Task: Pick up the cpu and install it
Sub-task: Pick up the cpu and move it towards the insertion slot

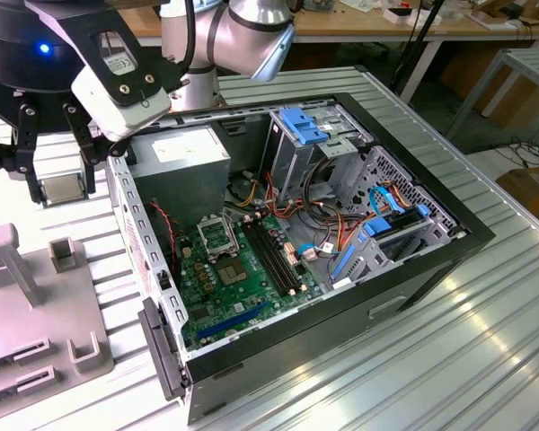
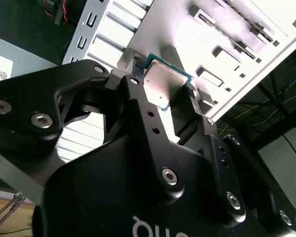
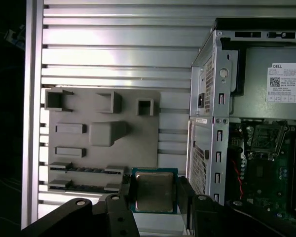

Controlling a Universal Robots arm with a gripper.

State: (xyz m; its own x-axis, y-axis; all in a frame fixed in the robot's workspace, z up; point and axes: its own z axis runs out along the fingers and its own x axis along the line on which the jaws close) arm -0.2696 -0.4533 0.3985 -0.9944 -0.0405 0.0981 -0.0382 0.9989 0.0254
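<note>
Here, reading across the exterior view from its left: a pale grey moulded fixture plate with raised holders (image 1: 36, 332) lies on the ribbed aluminium table (image 1: 485, 359). Just past it, above the table, hangs the black two-fingered gripper (image 1: 61, 184), its fingers (image 1: 27, 157) clamped on opposite edges of the cpu (image 1: 63, 189). Further toward that view's right stands the open black desktop computer case (image 1: 413, 287), with the silver-framed square socket (image 1: 217, 235) on its green motherboard (image 1: 251, 287). The cpu is thus aloft, outside the case wall and well apart from the socket.

The step in hand appears to be the carry toward the case. Done well, it would keep the chip level, the pinch firm on the rim alone, and the travel high enough to clear the perforated steel side wall (image 3: 207, 128).

In both wrist views the cpu (image 3: 154, 191) (image 2: 165, 84) is a small flat square with a dull silvery-grey metal lid and a thin teal-green rim, held level between the fingers.
</note>
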